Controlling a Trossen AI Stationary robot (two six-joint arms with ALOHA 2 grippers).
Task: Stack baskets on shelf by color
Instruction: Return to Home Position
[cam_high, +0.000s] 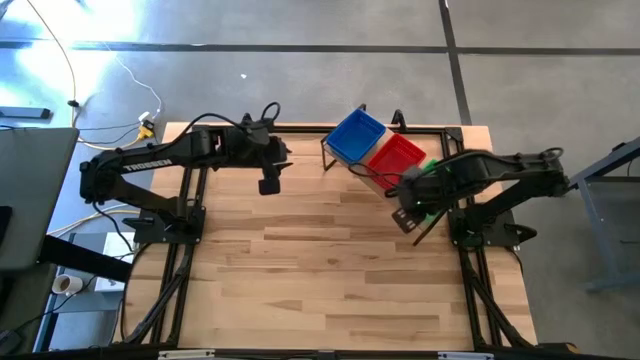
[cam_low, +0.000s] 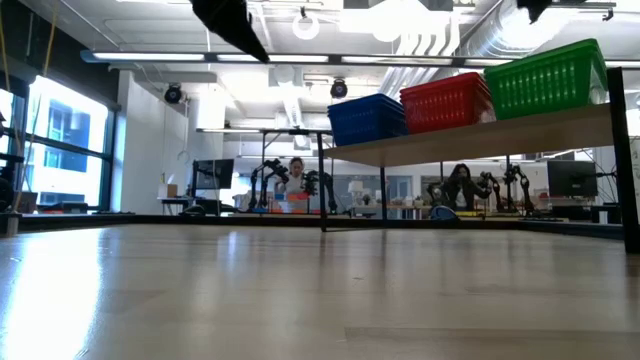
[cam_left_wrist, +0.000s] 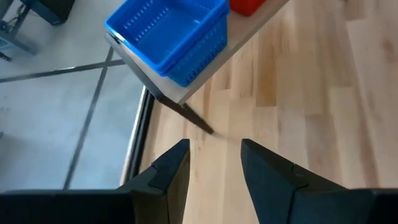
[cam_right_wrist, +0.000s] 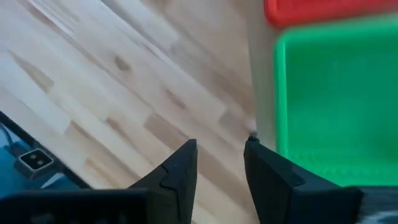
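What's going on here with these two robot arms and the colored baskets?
Nothing is being held at this moment. The blue basket, red basket and green basket sit side by side on the shelf at the back of the table. The left claw hangs open and empty above the table near the blue end; the right claw hangs open and empty by the green end. The sorting is still under way.

Blue basket (cam_left_wrist: 168, 37), red basket (cam_low: 447, 103), green basket (cam_low: 547, 78): perforated plastic, slight gloss. Shelf (cam_low: 480, 135): pale smooth wood, thin black metal frame. Desk (cam_low: 300, 290): planked wood, satin sheen.
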